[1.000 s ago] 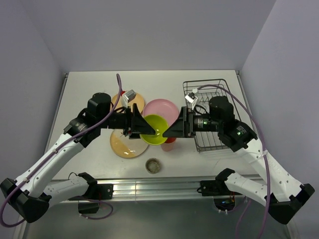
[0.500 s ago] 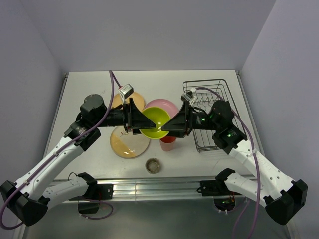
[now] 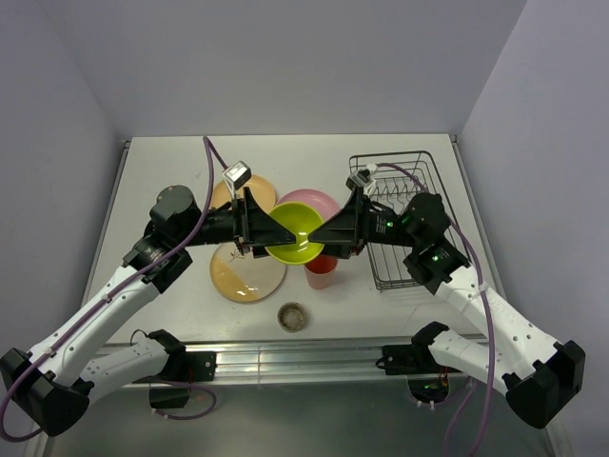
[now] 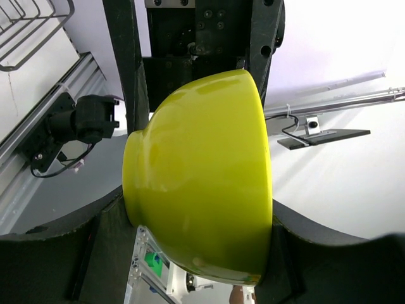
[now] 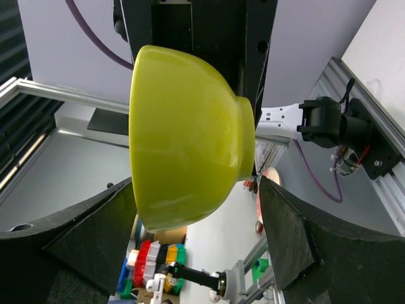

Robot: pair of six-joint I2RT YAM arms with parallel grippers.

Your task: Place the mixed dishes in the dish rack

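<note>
The lime-green bowl point(image 3: 297, 231) hangs in the air over the table's middle, held upright by my left gripper alone. My left gripper point(image 3: 265, 233) grips it from the left, and its jaws span the bowl point(image 4: 202, 183) from rim to foot. My right gripper point(image 3: 328, 233) is open around it from the right, with one finger by the rim and the other by the foot of the bowl point(image 5: 183, 139). The dark wire dish rack point(image 3: 362, 162) stands at the right, behind the right arm. The pink plate point(image 3: 309, 202) lies behind the bowl and the pink cup point(image 3: 321, 273) below it.
The orange plate point(image 3: 243, 276) lies left of centre. A yellowish plate point(image 3: 226, 195) is mostly hidden behind the left arm. The small speckled grey bowl point(image 3: 292, 315) sits near the front edge. A corner of the rack point(image 4: 25, 31) shows in the left wrist view.
Both grippers have risen together with the lime-green bowl between them. It now hangs higher above the table. The pink cup beneath it shows more.
</note>
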